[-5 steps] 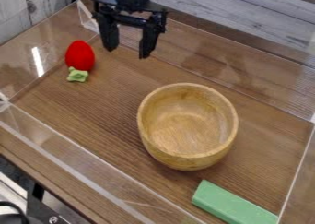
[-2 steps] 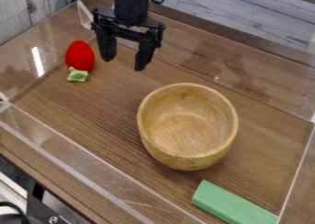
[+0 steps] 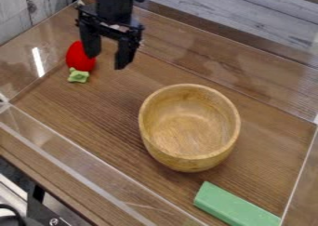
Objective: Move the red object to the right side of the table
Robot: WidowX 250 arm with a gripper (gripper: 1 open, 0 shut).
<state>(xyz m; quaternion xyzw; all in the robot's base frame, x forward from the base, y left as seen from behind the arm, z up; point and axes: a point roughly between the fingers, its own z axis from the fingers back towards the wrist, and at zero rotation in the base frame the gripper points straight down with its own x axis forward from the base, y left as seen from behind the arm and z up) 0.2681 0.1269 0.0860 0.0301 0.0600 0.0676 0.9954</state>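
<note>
The red object [image 3: 77, 56] is a small strawberry-like toy with a light green leafy end, lying at the left of the brown wood-grain table [image 3: 87, 109]. My black gripper [image 3: 107, 55] points straight down just right of it, with its left finger in front of the toy's right edge. The fingers stand wide apart with nothing between them. I cannot tell whether the finger touches the toy.
A wooden bowl [image 3: 189, 127] sits right of centre. A flat green rectangular block [image 3: 235, 206] lies at the front right corner. Clear acrylic walls [image 3: 74, 160] edge the tabletop on all sides.
The gripper has moved left and slightly toward the camera, from right of the toy to beside it. It stayed open. The toy, bowl and block have not moved.
</note>
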